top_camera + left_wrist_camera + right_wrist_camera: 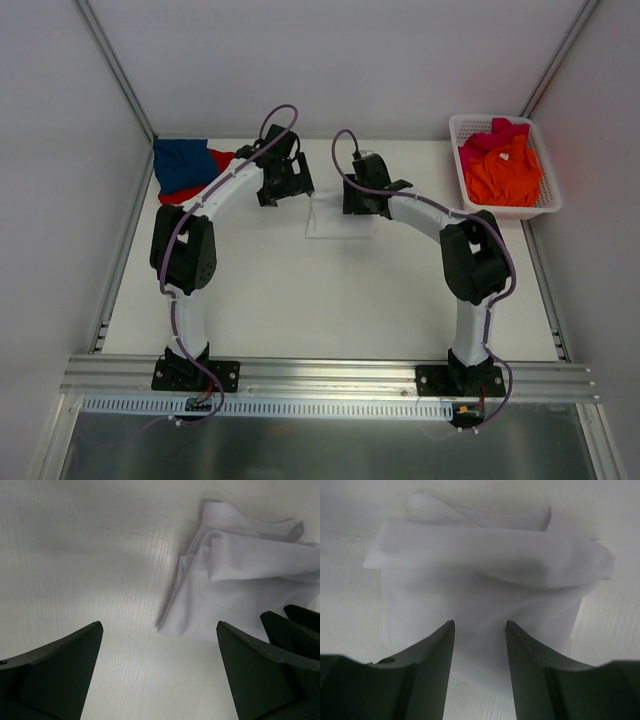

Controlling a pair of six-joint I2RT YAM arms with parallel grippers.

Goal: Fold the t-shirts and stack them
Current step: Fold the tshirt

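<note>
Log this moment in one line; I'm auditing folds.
left gripper: open, beside white t-shirt; right gripper: jaws apart over it; orange t-shirt, pink t-shirt: in basket

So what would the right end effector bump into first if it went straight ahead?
Probably the white t-shirt: it lies folded straight ahead of the right end effector, though how near is unclear.

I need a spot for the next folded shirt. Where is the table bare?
Bare: the near half of the table, between the left arm and the right arm, short of the white t-shirt. Crowded: the far edge, blue t-shirt and red t-shirt in the left corner and the basket at right.
</note>
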